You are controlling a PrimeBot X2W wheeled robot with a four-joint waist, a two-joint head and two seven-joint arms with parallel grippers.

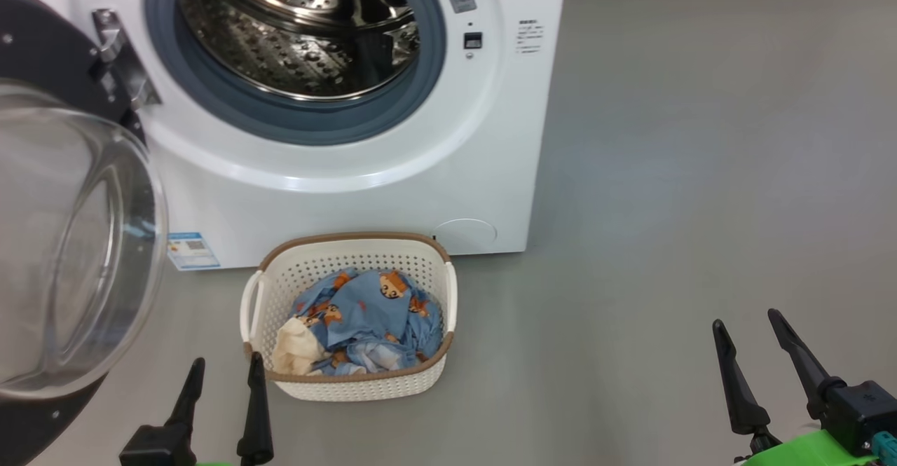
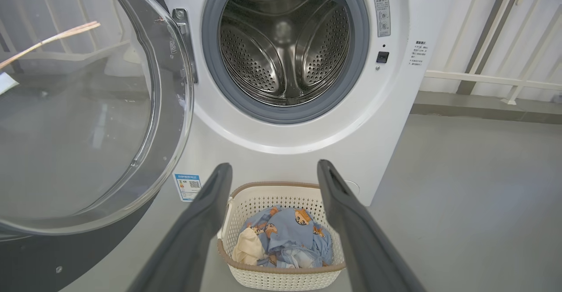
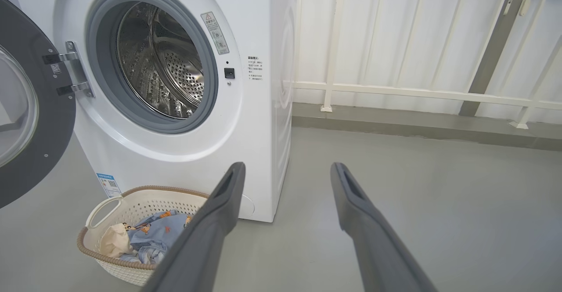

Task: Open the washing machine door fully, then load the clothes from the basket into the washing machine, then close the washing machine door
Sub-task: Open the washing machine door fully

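The white washing machine (image 1: 350, 200) stands ahead, its steel drum (image 1: 301, 31) exposed. The washing machine door (image 1: 70, 242) hangs swung out to the left, glass bowl facing me. On the floor before the machine sits the cream basket (image 1: 350, 237), holding the clothes (image 1: 364, 312): blue bear-print fabric and a cream cloth (image 1: 294, 350). My left gripper (image 1: 226, 364) is open and empty, just left of the basket's near corner. In the left wrist view, that gripper (image 2: 274, 165) frames the basket (image 2: 281, 279) between its spread fingers. My right gripper (image 1: 746, 320) is open and empty, far right over bare floor.
Grey floor (image 1: 701, 207) stretches to the right of the machine. In the right wrist view a white railing (image 3: 395, 90) and a low grey kerb (image 3: 395, 125) run behind it. The open door takes up the room on the left.
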